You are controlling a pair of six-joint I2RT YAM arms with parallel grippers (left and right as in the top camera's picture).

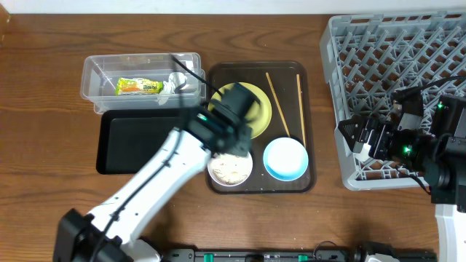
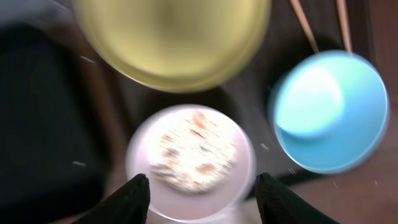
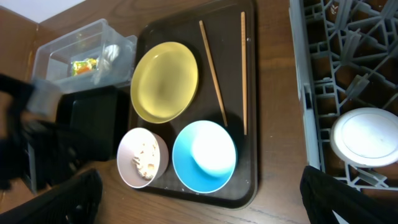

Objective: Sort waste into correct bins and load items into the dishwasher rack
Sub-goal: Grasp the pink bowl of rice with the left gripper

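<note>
— How do the grippers stand?
— The left gripper (image 2: 202, 198) hangs spread and empty just over the white bowl (image 2: 193, 149). The right gripper (image 3: 208, 202) gapes wide at the rack's (image 1: 393, 58) edge.
— And the bowl?
— It sits on the brown tray (image 1: 285, 102), grains (image 2: 189, 154) inside, beside the blue bowl (image 2: 329, 112)

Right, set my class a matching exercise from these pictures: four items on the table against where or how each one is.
Things
1. snack wrapper
2. white bowl
3. light blue bowl
4. chopsticks

Place or state
A. empty
B. lying nearly parallel on the brown tray
C. inside the clear tub
D. holding food grains

Pairs: 1-C, 2-D, 3-A, 4-B
</note>
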